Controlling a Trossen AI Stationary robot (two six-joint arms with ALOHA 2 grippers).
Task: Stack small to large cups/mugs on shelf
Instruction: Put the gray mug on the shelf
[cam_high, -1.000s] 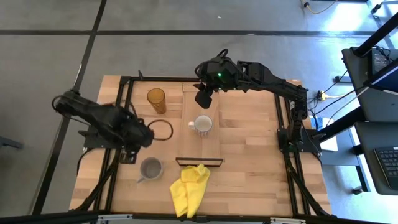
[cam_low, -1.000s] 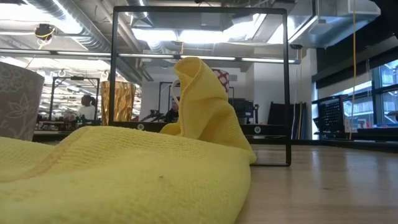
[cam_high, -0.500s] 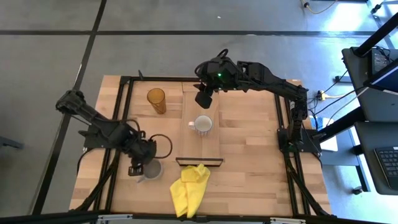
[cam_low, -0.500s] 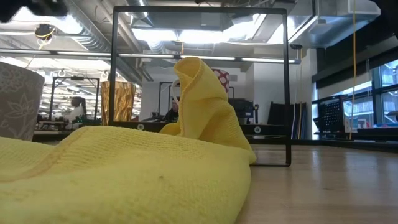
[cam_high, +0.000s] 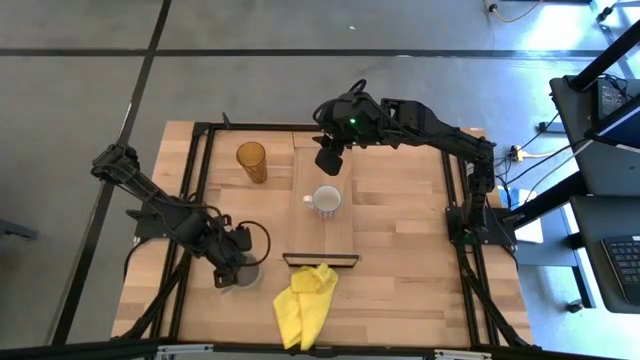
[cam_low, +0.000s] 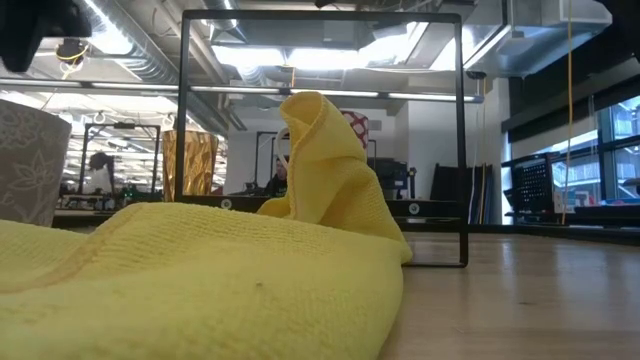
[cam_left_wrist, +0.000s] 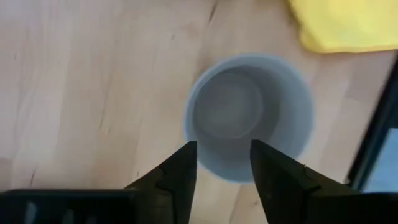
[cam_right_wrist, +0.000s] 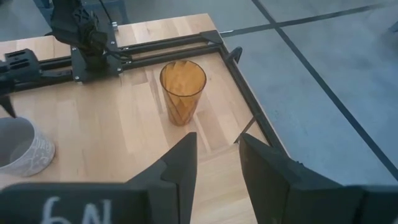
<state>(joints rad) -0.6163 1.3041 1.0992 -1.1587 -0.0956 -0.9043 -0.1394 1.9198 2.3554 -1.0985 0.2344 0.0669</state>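
Observation:
The grey mug (cam_left_wrist: 249, 118) stands upright on the tabletop near the front left, seen from straight above. My left gripper (cam_left_wrist: 222, 152) hangs open over it, its fingertips above the rim's one side; in the high view the gripper (cam_high: 230, 268) covers most of the grey mug (cam_high: 247, 279). The white mug (cam_high: 326, 200) stands on the shelf (cam_high: 325, 230). The amber tumbler (cam_high: 251, 161) stands on the table left of the shelf's far end. My right gripper (cam_high: 328, 158) hovers open over the shelf's far end, nothing between its fingers (cam_right_wrist: 186, 146).
A yellow cloth (cam_high: 305, 300) lies crumpled at the front, just past the shelf's dark near upright frame, and fills the low view's foreground (cam_low: 200, 280). A black frame (cam_high: 200, 200) runs around the work area.
My left gripper has swung from the table's left middle toward the near edge and come down over the grey mug, which has stayed in place. My right arm has kept still.

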